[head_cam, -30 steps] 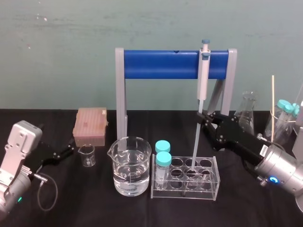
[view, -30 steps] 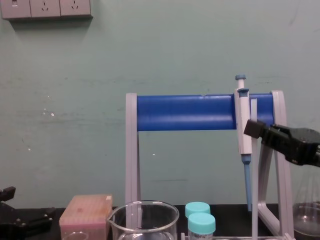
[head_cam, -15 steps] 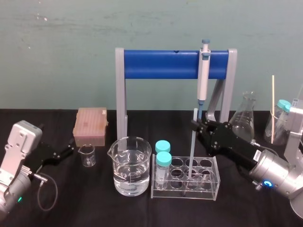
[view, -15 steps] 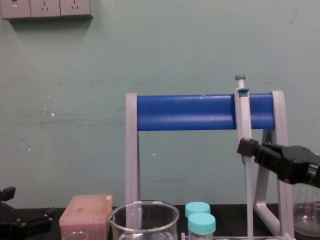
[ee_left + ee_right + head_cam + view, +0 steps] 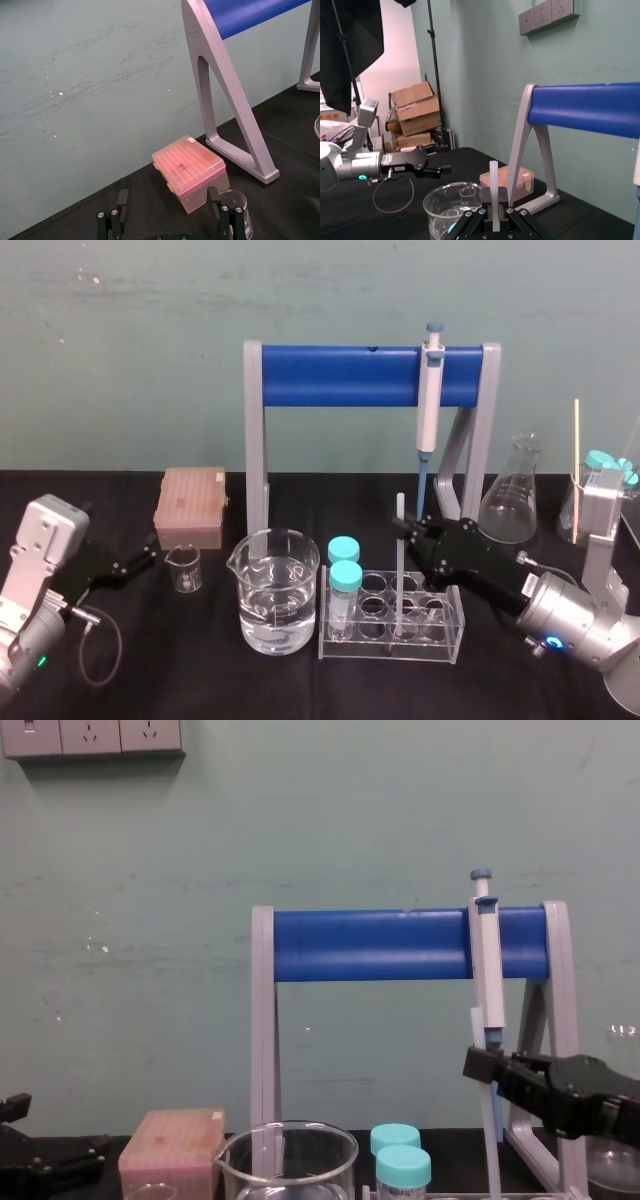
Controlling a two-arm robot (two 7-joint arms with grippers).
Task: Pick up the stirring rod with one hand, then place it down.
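The stirring rod (image 5: 398, 508) is a whitish thin rod standing nearly upright, its lower end down among the holes of the clear test tube rack (image 5: 448, 633). My right gripper (image 5: 404, 531) reaches in from the right and is shut on the rod's upper part, with a short length sticking out above the fingers. In the right wrist view the rod (image 5: 493, 186) rises between the closed fingers of the right gripper (image 5: 493, 214). The chest view shows the same grip, the right gripper (image 5: 482, 1066) on the rod (image 5: 476, 1023). My left gripper (image 5: 141, 562) rests open at the far left on the table.
A grey-and-blue pipette (image 5: 430, 390) hangs on the blue-barred stand (image 5: 340, 377) behind the rack. A water beaker (image 5: 278, 590) and two teal-capped tubes (image 5: 344, 576) stand left of the rod. A pink tip box (image 5: 190, 508), a small beaker (image 5: 184, 568) and a flask (image 5: 510, 502) stand around.
My right gripper has come down and to the left with the rod, and the rod's lower end has sunk deeper into the rack. The left arm has stayed still.
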